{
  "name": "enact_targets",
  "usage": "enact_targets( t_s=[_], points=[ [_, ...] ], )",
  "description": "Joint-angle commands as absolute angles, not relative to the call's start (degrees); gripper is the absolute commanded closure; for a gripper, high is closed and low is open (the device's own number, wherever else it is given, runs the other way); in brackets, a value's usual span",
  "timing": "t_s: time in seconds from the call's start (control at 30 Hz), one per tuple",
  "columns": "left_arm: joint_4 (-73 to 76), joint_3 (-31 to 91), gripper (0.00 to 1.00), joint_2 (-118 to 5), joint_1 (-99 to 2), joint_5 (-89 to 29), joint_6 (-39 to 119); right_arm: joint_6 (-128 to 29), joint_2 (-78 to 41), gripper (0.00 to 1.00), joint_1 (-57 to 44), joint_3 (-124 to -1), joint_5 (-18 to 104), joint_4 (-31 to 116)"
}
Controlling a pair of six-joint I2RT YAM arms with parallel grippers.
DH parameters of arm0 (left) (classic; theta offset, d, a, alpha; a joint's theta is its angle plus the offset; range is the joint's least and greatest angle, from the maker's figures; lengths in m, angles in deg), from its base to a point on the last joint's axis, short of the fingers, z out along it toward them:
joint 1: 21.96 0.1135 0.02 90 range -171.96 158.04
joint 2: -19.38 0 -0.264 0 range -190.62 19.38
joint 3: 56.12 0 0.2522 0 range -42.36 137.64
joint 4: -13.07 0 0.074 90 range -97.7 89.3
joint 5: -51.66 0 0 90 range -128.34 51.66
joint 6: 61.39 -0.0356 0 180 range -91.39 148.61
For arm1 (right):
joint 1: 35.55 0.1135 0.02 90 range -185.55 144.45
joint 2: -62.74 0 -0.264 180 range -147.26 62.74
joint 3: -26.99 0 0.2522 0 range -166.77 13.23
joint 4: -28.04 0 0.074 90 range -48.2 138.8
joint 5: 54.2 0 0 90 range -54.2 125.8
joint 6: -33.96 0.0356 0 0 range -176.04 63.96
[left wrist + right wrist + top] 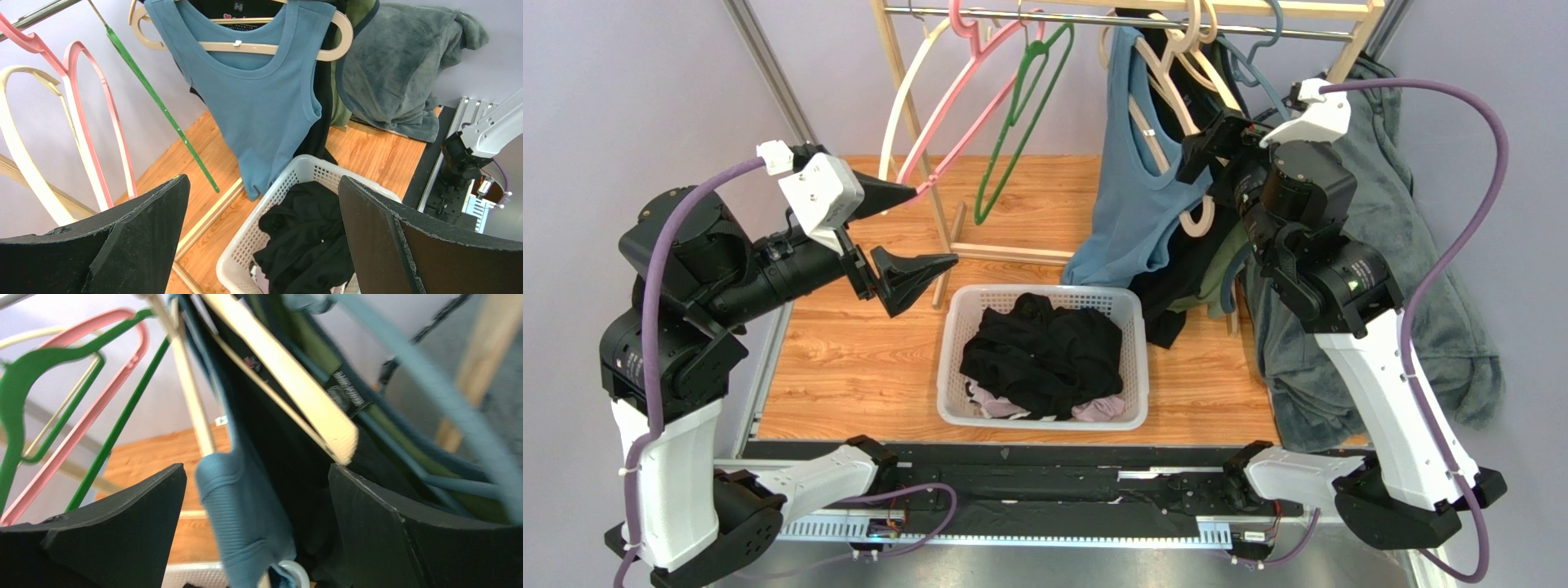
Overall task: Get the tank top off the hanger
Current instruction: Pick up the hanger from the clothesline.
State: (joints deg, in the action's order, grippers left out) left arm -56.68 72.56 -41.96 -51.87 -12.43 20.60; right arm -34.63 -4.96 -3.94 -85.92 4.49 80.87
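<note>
The blue tank top [1133,196] hangs on a cream hanger [1173,104] from the rail, its hem reaching down beside the basket. From the left wrist I see the tank top [261,110] spread on the hanger [270,48], well ahead of my open left gripper [264,245], which holds nothing. That left gripper [934,224] hovers to the left of the basket. My right gripper [1200,169] is up at the hanger's right shoulder. Its jaws [258,527] stand open with the blue shoulder strap [245,520] between them, untouched by the left finger; the cream hanger arm [288,386] runs above.
A white basket [950,355] of black clothes sits on the wooden floor below the rail. Empty pink [965,110], green [1020,116] and cream hangers hang to the left. Black and olive garments hang behind the tank top. A grey fleece [1412,245] drapes at the right.
</note>
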Motion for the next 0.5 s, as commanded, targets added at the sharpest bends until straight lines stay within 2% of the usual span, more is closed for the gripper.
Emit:
enact_targets(
  t_s=[0.0, 0.17, 0.27, 0.37, 0.4, 0.47],
  points=[
    [-56.51, 73.4, 0.01, -41.44, -51.49, -11.27, 20.7, -36.61, -4.77, 0.08, -4.44, -83.81, 16.53, 75.91],
    [-56.5, 72.87, 0.01, -41.18, -51.4, -11.18, 20.7, -38.72, -5.11, 0.09, -4.44, -84.84, 22.96, 75.36],
    [-56.5, 72.96, 0.01, -41.44, -51.4, -10.83, 20.7, -39.78, -6.87, 0.14, -4.44, -86.7, 22.18, 78.53],
    [-56.51, 73.05, 0.01, -41.36, -51.31, -10.65, 20.79, -40.75, -7.49, 0.27, -4.44, -87.67, 20.16, 80.46],
    [-56.51, 73.13, 0.01, -41.27, -51.23, -10.65, 20.88, -41.1, -7.57, 0.35, -4.44, -88.28, 19.89, 81.43],
    [-56.51, 72.96, 0.01, -41.27, -51.14, -10.57, 20.97, -42.07, -8.19, 0.41, -4.52, -89.07, 19.01, 82.48]
  ],
)
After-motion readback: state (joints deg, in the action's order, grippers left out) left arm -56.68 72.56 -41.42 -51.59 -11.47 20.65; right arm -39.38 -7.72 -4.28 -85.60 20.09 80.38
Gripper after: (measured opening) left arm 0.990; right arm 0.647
